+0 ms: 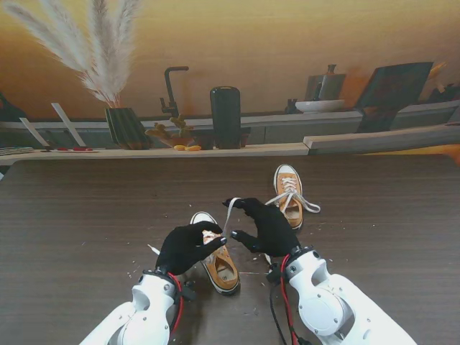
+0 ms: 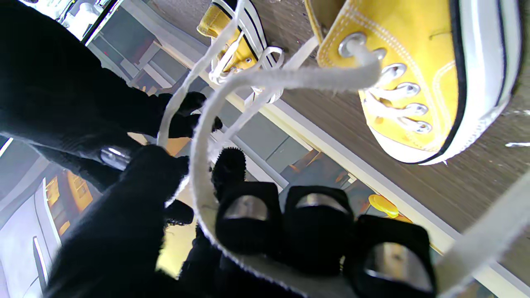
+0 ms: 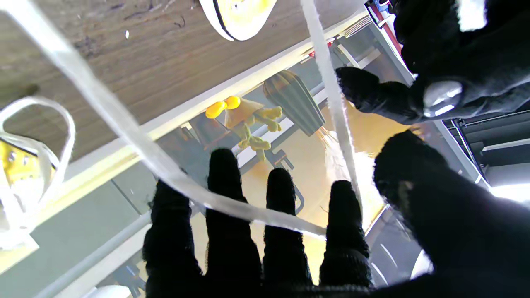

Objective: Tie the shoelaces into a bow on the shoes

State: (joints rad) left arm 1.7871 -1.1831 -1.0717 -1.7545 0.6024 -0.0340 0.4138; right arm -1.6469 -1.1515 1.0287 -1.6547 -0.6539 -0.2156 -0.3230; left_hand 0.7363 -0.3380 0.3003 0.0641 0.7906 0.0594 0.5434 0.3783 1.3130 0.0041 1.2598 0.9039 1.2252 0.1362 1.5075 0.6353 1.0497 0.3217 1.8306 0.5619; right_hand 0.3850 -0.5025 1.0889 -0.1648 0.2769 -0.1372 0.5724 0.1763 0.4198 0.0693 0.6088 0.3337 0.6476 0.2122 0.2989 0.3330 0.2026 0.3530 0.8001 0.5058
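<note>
Left hand, with right hand (image 1: 269,226) open, pinching shoelace (image 1: 228,213) over near shoe (image 1: 219,262).

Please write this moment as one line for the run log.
stage: lace handling | near shoe: untied | far shoe: bow tied | left hand: holds lace | right hand: lace across fingers

Overhead stand; two close wrist views

Two yellow shoes (image 1: 219,259) (image 1: 289,194) | two black gloved hands (image 1: 188,246) (image 1: 267,226) | one vase of pampas grass (image 1: 126,126) | one tap (image 1: 171,90)
</note>
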